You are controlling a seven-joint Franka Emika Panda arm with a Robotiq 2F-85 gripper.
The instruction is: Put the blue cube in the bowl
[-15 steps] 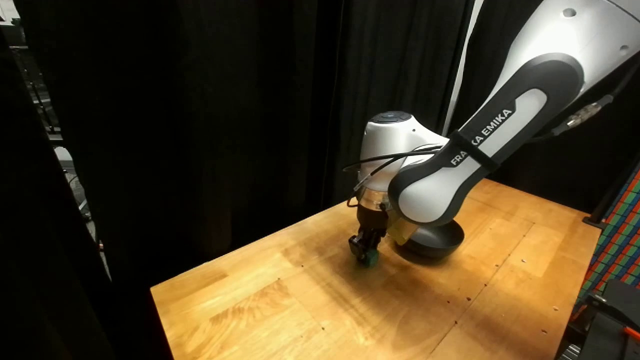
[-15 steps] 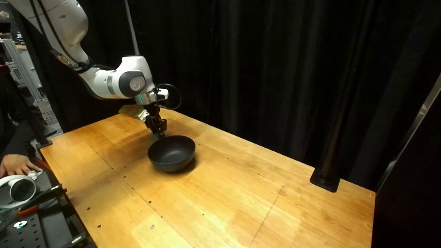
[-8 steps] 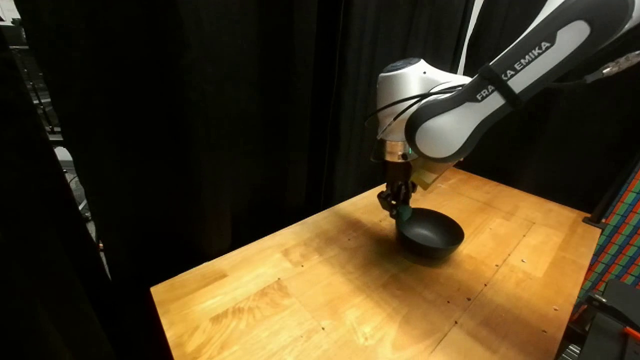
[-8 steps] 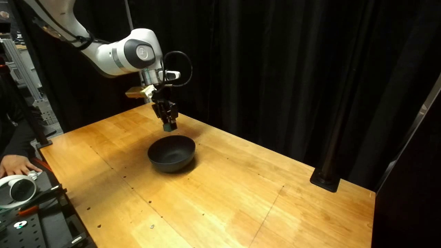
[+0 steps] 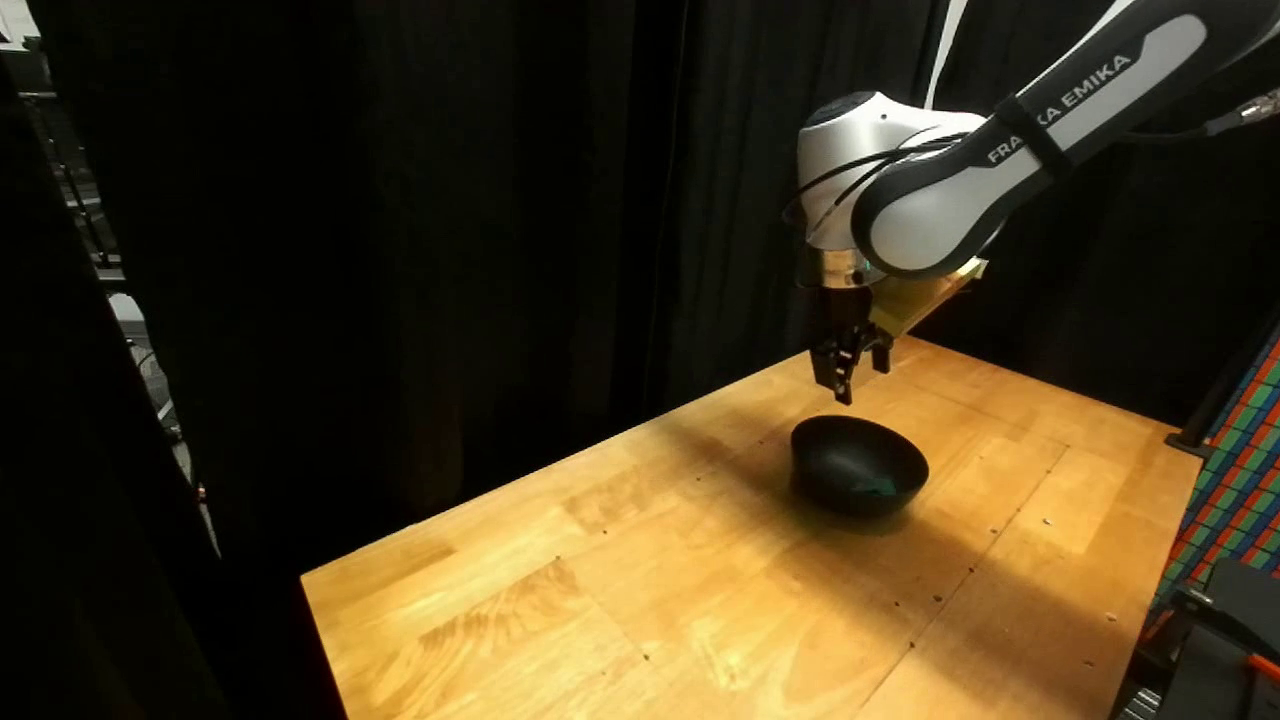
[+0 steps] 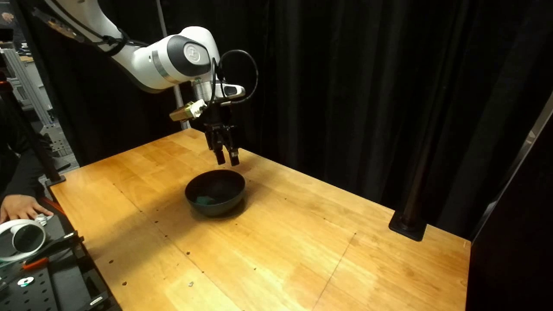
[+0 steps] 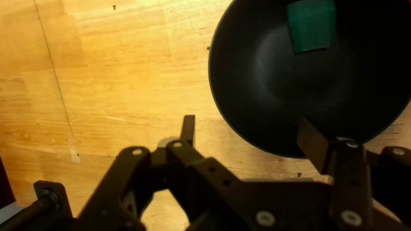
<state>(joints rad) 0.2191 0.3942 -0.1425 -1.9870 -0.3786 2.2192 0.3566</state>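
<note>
- Cube (image 7: 311,29): small and green-teal — it lies inside the bowl (image 6: 218,211), toward twelve o'clock of the bowl in the wrist view, and shows only dimly in both exterior views.
- Bowl: round, black, upright on the wooden tabletop (image 5: 600,620), with a faint sheen on its inner surface; its rim runs off the edge of the wrist view at twelve and three o'clock.
- Gripper (image 6: 228,161): black, pointing down, higher than the bowl and apart from it; in an exterior view it hangs at one o'clock from the bowl.
- Jaws: spread well apart, with wood grain and bowl rim showing between the fingertips (image 7: 188,126). In the wrist view one fingertip overlaps the bowl at six o'clock, and the other stands out against the tabletop at eight o'clock from the bowl.
- Franka Emika arm (image 5: 935,220): white and grey, reaching in from two o'clock in an exterior view — a black strap (image 5: 1035,135) hides part of its lettering.
- Curtain (image 5: 450,250): black, hanging beyond the tabletop.
- Post (image 6: 407,225): dark, square-footed, standing on the tabletop at four o'clock in an exterior view.
- Human hand (image 6: 20,207): at nine o'clock in an exterior view, with a white ringed controller (image 6: 27,238) just beside it toward six o'clock.
</note>
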